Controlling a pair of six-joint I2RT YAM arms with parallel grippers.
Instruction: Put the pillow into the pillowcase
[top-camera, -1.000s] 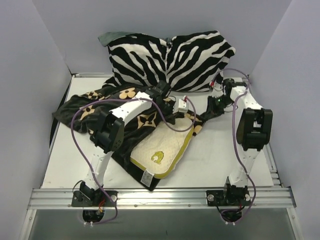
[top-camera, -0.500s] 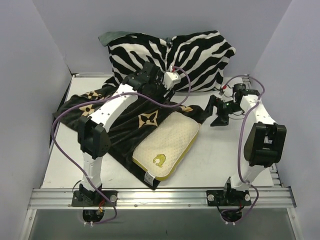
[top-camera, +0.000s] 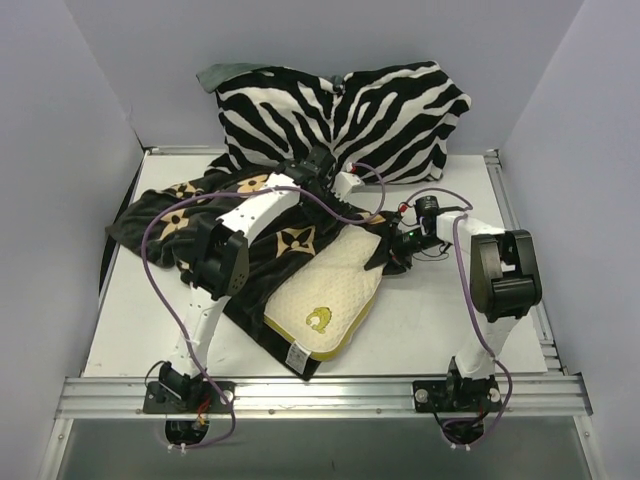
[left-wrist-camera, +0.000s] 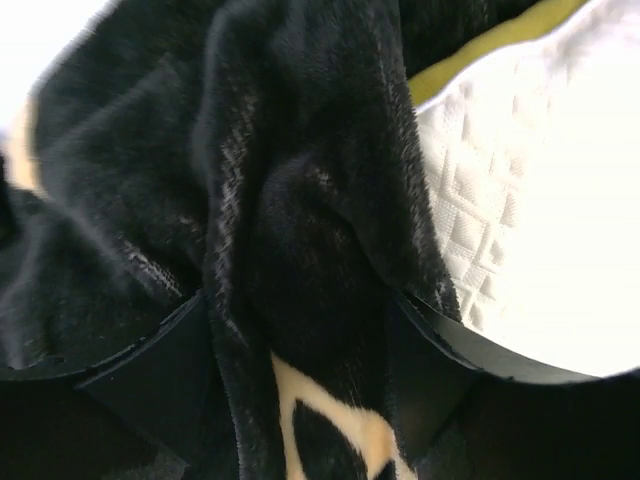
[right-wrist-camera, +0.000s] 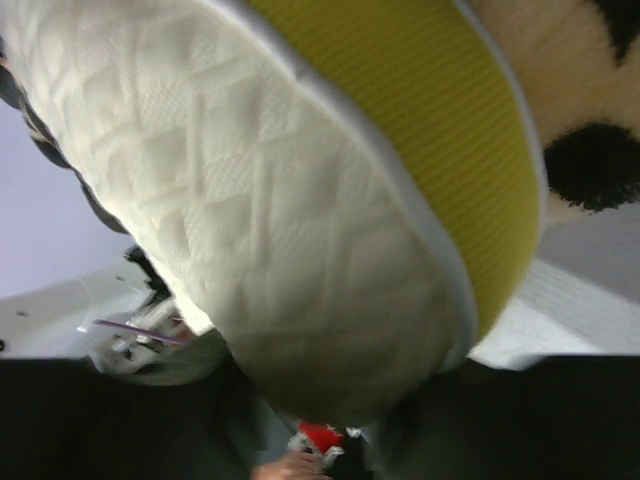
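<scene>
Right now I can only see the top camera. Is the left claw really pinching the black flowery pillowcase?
Observer: Not yet. The left wrist camera shows a thick fold of the pillowcase between the still-open fingers of the left gripper, not yet squeezed.
Operator: Is the pillow close to it?
Observer: Very. In that view the pillow lies right beside the fold, and its yellow band runs behind the black fabric.
Operator: And the right claw?
Observer: The right wrist camera shows the pillow's edge filling the view in front of the right gripper. Its fingers are too dark to tell if they grip.
</scene>
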